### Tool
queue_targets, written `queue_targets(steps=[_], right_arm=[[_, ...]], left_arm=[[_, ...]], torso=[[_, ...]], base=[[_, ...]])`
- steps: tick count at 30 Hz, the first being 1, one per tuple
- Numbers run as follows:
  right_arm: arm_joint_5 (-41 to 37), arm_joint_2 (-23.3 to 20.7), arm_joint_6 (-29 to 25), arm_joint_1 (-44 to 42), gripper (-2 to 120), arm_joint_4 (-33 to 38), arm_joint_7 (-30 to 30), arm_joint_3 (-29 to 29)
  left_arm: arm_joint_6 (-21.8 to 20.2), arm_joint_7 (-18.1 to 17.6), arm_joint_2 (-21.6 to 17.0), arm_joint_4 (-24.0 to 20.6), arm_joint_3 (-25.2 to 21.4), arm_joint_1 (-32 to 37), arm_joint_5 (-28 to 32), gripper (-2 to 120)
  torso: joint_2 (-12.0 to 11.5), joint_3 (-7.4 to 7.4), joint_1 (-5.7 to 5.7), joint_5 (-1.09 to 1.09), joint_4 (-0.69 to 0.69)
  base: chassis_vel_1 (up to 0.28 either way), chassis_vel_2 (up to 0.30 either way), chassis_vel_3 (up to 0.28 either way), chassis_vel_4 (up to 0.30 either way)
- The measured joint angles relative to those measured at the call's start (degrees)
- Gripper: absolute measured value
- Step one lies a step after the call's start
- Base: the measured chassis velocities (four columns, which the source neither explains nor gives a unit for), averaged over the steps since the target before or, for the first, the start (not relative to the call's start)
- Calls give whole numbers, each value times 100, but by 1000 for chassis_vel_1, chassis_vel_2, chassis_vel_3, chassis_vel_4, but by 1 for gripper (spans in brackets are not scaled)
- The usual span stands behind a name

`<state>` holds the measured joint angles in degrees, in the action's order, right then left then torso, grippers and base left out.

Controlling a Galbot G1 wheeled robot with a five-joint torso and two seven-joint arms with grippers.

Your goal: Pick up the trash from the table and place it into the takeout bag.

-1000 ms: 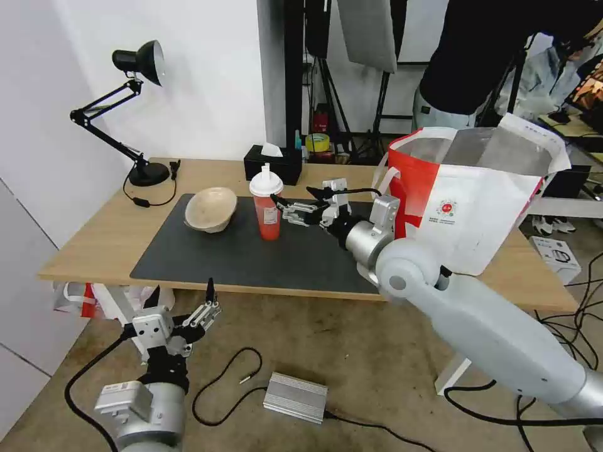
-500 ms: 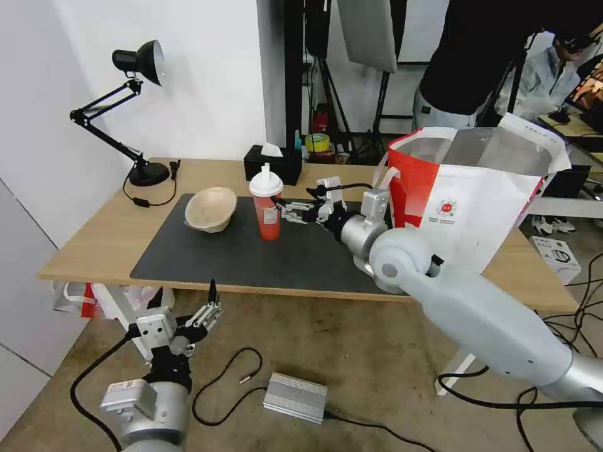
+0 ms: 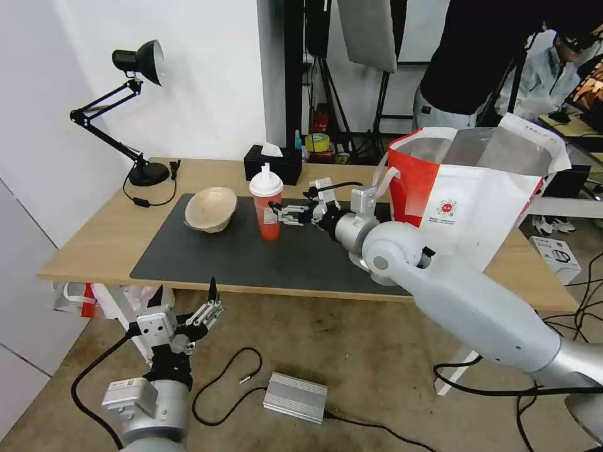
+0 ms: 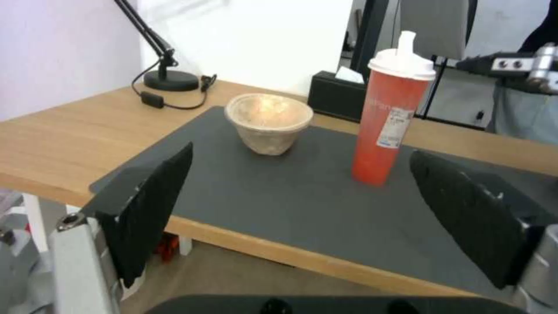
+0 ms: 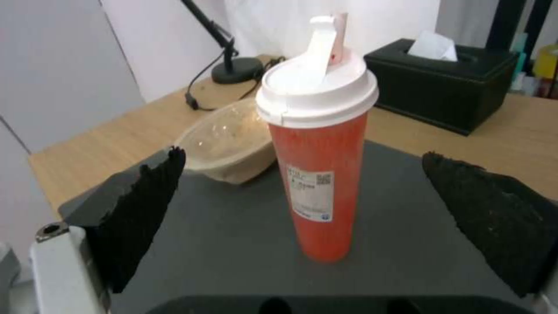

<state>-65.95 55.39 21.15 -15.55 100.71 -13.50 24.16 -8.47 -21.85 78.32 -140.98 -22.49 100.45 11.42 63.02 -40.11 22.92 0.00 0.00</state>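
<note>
My right gripper (image 3: 274, 211) is spread wide just right of the cup (image 3: 266, 209), which stands upright on the mat (image 3: 207, 260). Current step: approach for grasp. Next, I judge, the fingers must straddle the cup and close; left gripper (image 3: 188, 312) idles open in front of the table (image 3: 94, 238).

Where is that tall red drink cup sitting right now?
In the head view the red drink cup stands upright on the dark grey mat, between the beige paper bowl on its left and the open right gripper reaching from its right.

On the light wood tabletop (image 3: 94, 242), the dark grey rectangular mat (image 3: 251, 260) carries the beige paper bowl (image 3: 211, 209) left of the tall red lidded cup (image 3: 267, 210), and the boxy red-and-white tote bag (image 3: 471, 194) stands right of the mat.
</note>
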Motion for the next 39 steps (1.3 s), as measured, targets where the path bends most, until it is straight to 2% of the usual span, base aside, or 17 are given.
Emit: queue_targets(steps=[39], right_arm=[[25,315,341,519,100,-587,122,376]], left_arm=[[63,11,-28,76,50,-4,-34,100]], torso=[[0,0,-1,0,0]], base=[[0,0,0,0]])
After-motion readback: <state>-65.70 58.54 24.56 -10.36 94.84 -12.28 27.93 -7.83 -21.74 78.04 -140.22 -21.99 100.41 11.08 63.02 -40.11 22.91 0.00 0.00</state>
